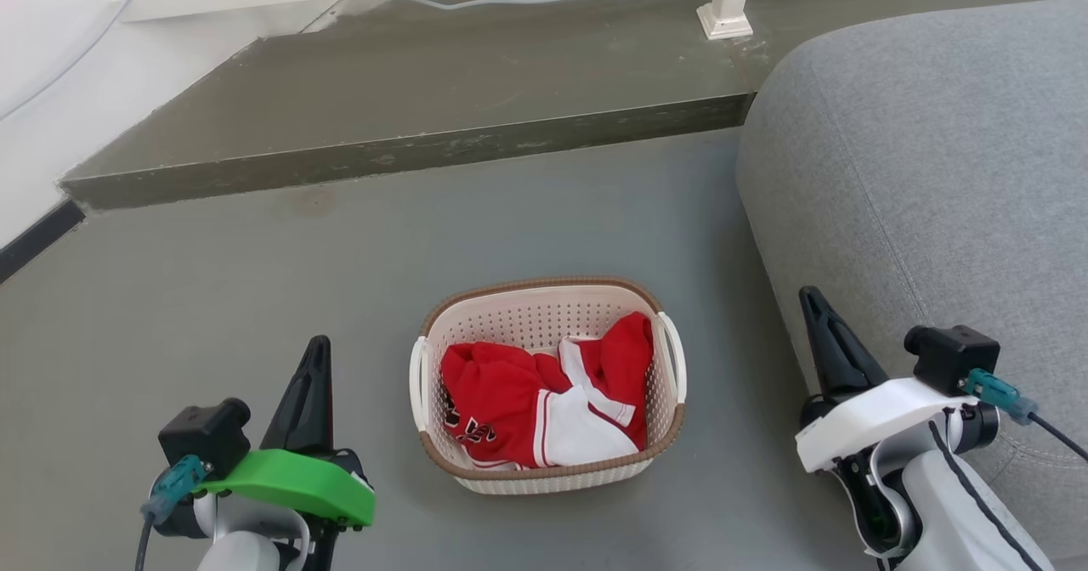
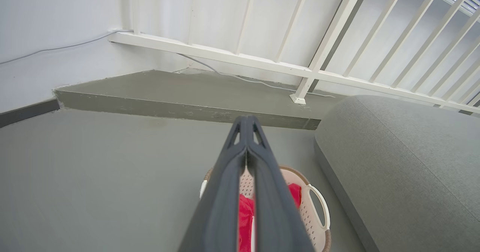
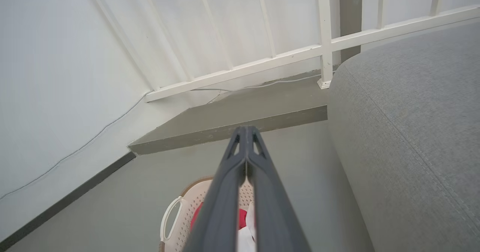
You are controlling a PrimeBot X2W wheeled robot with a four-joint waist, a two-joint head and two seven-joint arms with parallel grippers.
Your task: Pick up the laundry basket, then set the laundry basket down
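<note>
While the basket sits on floor between them, left gripper and right gripper are both pinched closed, empty; a lopsided lift could tip it (clothes spill), and the sofa crowds the right side.

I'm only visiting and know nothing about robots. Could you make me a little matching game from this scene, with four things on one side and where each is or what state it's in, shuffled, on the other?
Things
1. laundry basket
2. red and white garment
3. left gripper
4. right gripper

Descriptions
A. shut, next to the grey sofa
B. lying inside the basket
C. shut, with a green cover behind its fingers
D. standing on the grey floor, between the two grippers

Pairs: 1-D, 2-B, 3-C, 4-A
</note>
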